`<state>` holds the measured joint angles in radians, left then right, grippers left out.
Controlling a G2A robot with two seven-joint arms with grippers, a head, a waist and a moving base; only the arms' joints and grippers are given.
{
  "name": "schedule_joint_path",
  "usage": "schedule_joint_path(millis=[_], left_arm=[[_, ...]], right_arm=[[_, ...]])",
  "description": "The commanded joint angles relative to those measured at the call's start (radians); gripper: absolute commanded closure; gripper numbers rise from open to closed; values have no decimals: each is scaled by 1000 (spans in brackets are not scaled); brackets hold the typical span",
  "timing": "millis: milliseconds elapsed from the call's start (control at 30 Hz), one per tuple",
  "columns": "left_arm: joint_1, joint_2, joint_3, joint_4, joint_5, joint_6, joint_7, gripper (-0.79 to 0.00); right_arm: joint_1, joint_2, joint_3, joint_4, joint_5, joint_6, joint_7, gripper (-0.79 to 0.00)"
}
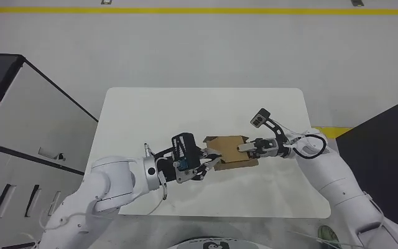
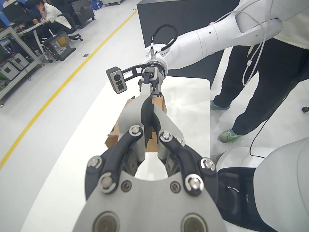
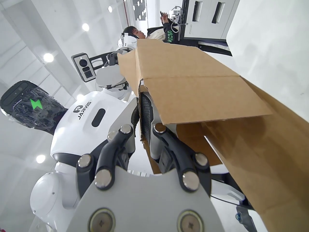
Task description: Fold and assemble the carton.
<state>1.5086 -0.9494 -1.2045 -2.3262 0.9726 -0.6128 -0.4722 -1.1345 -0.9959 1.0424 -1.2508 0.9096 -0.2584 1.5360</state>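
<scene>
A partly opened brown carton (image 1: 229, 155) is held over the middle of the white table (image 1: 186, 112), between my two grippers. My left gripper (image 1: 207, 160) comes in from the near left and is shut just above the carton's left end; in the left wrist view its fingertips (image 2: 149, 105) are closed on each other. From the opposite side, my right gripper (image 1: 241, 148) is shut on the right end. In the right wrist view its dark pads (image 3: 144, 108) clamp a panel edge, and a flap (image 3: 198, 95) folds out beside them.
A light grey cabinet (image 1: 18, 106) stands off the table's left side and a dark unit (image 1: 373, 143) off its right. Bare table surface lies all around the carton. A yellow floor line (image 1: 199, 10) runs beyond the far edge.
</scene>
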Motion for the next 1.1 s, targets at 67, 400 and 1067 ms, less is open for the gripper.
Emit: schedule_joint_path(millis=[67, 400, 1067], left_arm=[[54, 8, -40, -10, -1, -19, -2, 0], [70, 8, -12, 25, 11, -18, 5, 0], [18, 0, 53, 62, -8, -14, -4, 0]], right_arm=[[0, -4, 9, 17, 57, 6, 0, 0], [3, -8, -1, 5, 109, -1, 0, 0], [-35, 27, 0, -93, 112, -26, 0, 0]])
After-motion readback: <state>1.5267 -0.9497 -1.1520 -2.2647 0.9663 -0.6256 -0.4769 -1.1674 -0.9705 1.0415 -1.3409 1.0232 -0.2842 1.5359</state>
